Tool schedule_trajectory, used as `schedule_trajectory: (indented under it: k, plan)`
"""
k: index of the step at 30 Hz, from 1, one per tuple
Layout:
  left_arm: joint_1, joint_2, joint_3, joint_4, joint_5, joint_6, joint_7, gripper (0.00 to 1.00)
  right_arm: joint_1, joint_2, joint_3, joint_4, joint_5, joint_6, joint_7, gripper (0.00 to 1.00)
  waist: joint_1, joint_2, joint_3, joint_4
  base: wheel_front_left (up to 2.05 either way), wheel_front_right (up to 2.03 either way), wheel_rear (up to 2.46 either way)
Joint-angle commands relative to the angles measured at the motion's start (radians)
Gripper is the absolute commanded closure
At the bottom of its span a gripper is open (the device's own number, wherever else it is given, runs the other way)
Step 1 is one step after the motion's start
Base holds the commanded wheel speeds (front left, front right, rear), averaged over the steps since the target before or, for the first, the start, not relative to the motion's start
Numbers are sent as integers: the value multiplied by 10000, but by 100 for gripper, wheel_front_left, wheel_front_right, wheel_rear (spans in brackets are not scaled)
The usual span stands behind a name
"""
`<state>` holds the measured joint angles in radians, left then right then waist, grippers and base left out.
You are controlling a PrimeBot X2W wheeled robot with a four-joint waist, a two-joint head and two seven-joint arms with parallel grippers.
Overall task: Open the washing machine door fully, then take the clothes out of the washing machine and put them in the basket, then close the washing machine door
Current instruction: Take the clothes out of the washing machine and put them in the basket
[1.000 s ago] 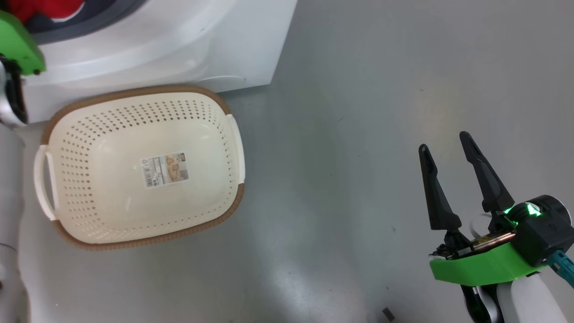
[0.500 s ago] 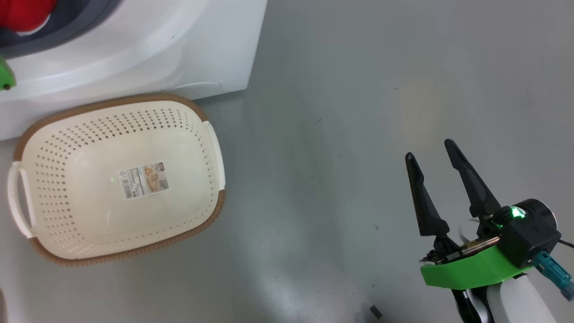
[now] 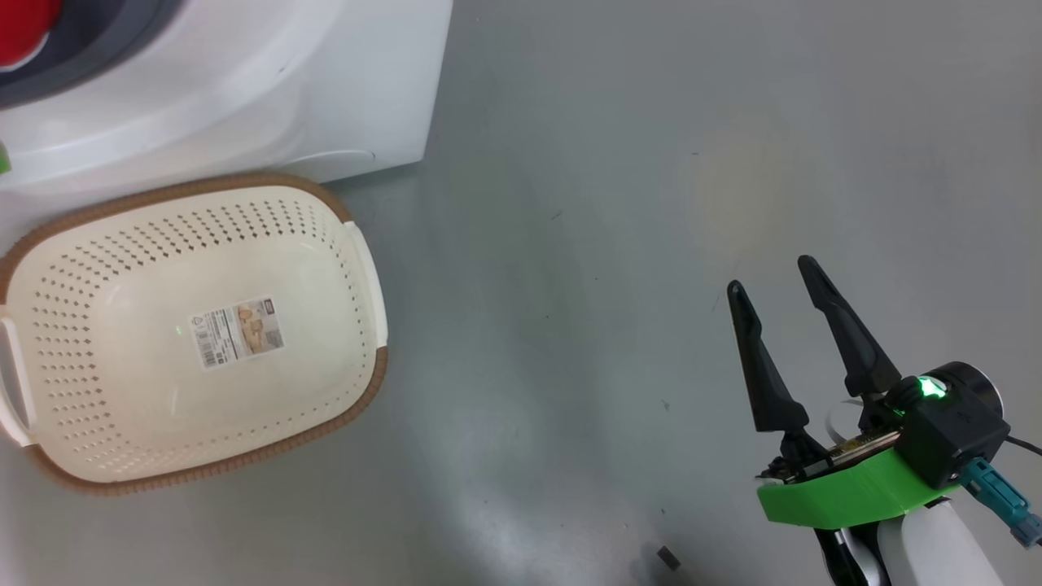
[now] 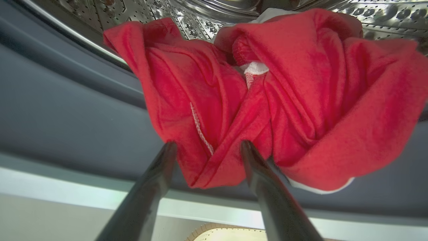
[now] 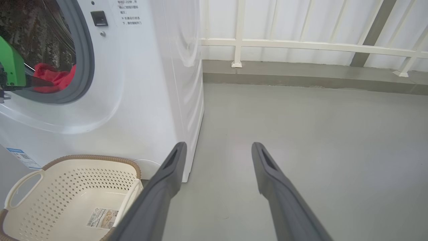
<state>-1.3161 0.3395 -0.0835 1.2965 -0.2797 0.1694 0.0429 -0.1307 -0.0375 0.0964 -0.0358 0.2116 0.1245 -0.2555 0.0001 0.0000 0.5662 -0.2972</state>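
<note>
The left gripper (image 4: 207,144) has its 2 dark fingers spread wide at the drum mouth, straddling the lowest fold of the clothes (image 4: 267,100). Nothing is clamped, and whether a pad touches the fabric cannot be told. The clothes, a bunched red heap with white hem and stitching, lie over the grey rubber ring (image 4: 50,110) at the front of the perforated steel drum (image 4: 200,13), inside the washing machine (image 5: 143,83). The basket (image 3: 326,244) stands empty on the floor (image 3: 610,244), just beside the machine's front and below its opening. The right gripper (image 3: 772,274) is likewise wide and empty, hovering over the floor well apart from basket and machine.

Step in hand, as judged: the drum mouth is open, so this is unloading, with grasp 1 not yet made. The next move calls for the left fingers to close firmly on the straddled fold, then lift it over the ring's lip and down to the basket.
</note>
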Motion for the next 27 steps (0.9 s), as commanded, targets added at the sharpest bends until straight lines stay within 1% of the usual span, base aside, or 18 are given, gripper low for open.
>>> schedule_trajectory:
  k: [1, 6, 18, 19, 20, 21, 22, 23, 27]
  plan:
    - [11, 639, 30, -174, -79, 109, 0, 0, 69, -127, 211, -225, 27, 62, -63, 0, -1, 0, 86, -22, 0, 0, 0]
    - [-90, 632, -37, -156, -105, 186, -73, 0, 50, -127, 202, -253, 54, 62, -63, 0, -1, 0, 220, -25, 0, 0, 0]
    - [-170, 756, -149, -118, -214, 142, -98, 0, -6, -127, 232, -270, 122, 62, -63, 0, -1, 0, 459, -115, 0, 0, 0]
    - [-176, 764, -163, -114, -224, 118, -72, 18, -13, -127, 230, -270, 123, 62, -63, 0, -1, 0, 476, -121, 0, 0, 0]
    - [-172, 730, -180, -111, -235, 116, -50, 51, -17, -127, 222, -265, 123, 62, -63, 0, -1, 0, 483, -116, 0, 0, 0]
    - [-174, 704, -195, -109, -245, 120, -36, 62, -21, -127, 214, -261, 122, 62, -63, 0, -1, 0, 493, -111, 0, 0, 0]
    - [-184, 719, -206, -107, -257, 94, -16, 85, -29, -127, 212, -257, 125, 62, -63, 0, -1, 0, 509, -110, 0, 0, 0]
    - [-195, 740, -220, -105, -267, 56, -1, 100, -41, -127, 212, -250, 129, 62, -63, 0, -1, 0, 522, -106, 0, 0, 0]
    - [-232, 722, -280, -103, -307, -78, -111, 100, -99, -127, 216, -213, 147, 62, -63, 0, -1, 0, 556, -73, 0, 0, 0]
